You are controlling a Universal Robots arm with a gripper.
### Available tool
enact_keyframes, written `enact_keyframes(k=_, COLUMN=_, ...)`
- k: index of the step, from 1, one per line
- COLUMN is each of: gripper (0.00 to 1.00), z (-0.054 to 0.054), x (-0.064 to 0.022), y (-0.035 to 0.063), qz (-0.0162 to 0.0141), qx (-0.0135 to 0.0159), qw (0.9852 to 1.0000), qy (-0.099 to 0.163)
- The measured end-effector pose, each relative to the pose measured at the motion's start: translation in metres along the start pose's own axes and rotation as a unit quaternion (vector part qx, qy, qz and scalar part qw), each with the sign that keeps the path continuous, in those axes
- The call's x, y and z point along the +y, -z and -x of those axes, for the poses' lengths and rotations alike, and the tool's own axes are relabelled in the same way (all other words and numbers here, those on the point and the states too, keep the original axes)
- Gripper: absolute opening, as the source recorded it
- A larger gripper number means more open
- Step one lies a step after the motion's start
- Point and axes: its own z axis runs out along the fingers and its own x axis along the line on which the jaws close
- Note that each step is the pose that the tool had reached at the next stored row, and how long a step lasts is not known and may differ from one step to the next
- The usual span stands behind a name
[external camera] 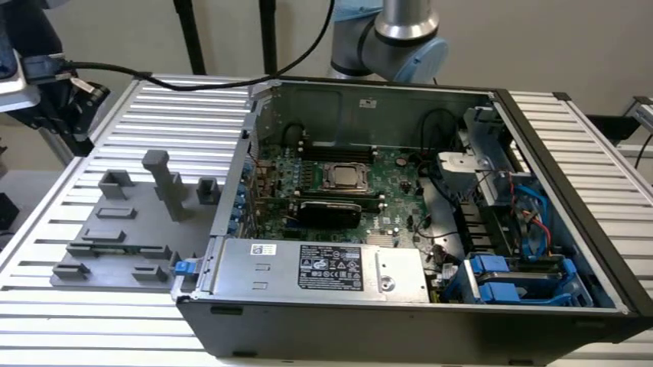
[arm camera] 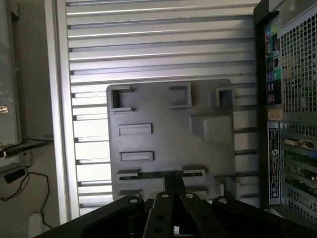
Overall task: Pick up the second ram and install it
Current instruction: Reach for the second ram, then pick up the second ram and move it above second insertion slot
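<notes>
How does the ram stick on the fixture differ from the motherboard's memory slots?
The ram stick is green and lies in holders on the grey fixture plate outside the case; the memory slots are black and sit inside it beside the CPU socket. Both are long and narrow.

The arm (external camera: 406, 34) is cut off by the top edge of the exterior view, so most of it is out of sight. In the wrist view the hand (arm camera: 173, 188) is cut off by the picture's edge. It covers part of the ram (arm camera: 151, 174), but it does not touch it. In the exterior view the ram is so thin that its chips are too small to see. The words on the label (external camera: 329, 269) are too small to read. The case (external camera: 571, 168) and the table (external camera: 61, 321) are cut off at the bottom edge there. A black part (external camera: 46, 92) at the exterior view's left edge is cut off too. I cannot tell what it is.
</notes>
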Motion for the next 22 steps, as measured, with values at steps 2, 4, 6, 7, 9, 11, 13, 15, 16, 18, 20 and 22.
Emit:
enact_keyframes(k=2, gripper=0.11, z=-0.0069, x=-0.0017, y=-0.0011, qz=-0.0004, qx=0.0003, qw=1.0000, qy=0.000)
enact_keyframes(k=4, gripper=0.11, z=-0.0095, x=-0.0028, y=-0.0023, qz=-0.0009, qx=0.0008, qw=1.0000, qy=0.000)
enact_keyframes(k=6, gripper=0.11, z=-0.0099, x=-0.0033, y=-0.0037, qz=-0.0018, qx=0.0015, qw=1.0000, qy=0.001)
enact_keyframes(k=7, gripper=0.11, z=-0.0100, x=-0.0032, y=-0.0043, qz=-0.0024, qx=0.0028, qw=1.0000, qy=0.001)
enact_keyframes(k=9, gripper=0.11, z=-0.0100, x=-0.0033, y=-0.0057, qz=-0.0029, qx=0.0053, qw=1.0000, qy=0.002)
enact_keyframes(k=11, gripper=0.11, z=-0.0100, x=-0.0033, y=-0.0057, qz=-0.0029, qx=0.0056, qw=1.0000, qy=0.002)
enact_keyframes(k=13, gripper=0.11, z=-0.0100, x=-0.0033, y=-0.0058, qz=-0.0029, qx=0.0055, qw=1.0000, qy=0.002)
enact_keyframes(k=15, gripper=0.11, z=-0.0100, x=-0.0033, y=-0.0058, qz=-0.0029, qx=0.0055, qw=1.0000, qy=0.002)
enact_keyframes(k=16, gripper=0.11, z=-0.0100, x=-0.0033, y=-0.0058, qz=-0.0029, qx=0.0055, qw=1.0000, qy=0.002)
enact_keyframes(k=18, gripper=0.11, z=-0.0100, x=-0.0033, y=-0.0058, qz=-0.0029, qx=0.0055, qw=1.0000, qy=0.002)
enact_keyframes(k=20, gripper=0.11, z=-0.0100, x=-0.0033, y=-0.0058, qz=-0.0029, qx=0.0056, qw=1.0000, qy=0.002)
enact_keyframes(k=22, gripper=0.11, z=-0.0100, x=-0.0033, y=-0.0058, qz=-0.0029, qx=0.0055, qw=1.0000, qy=0.002)
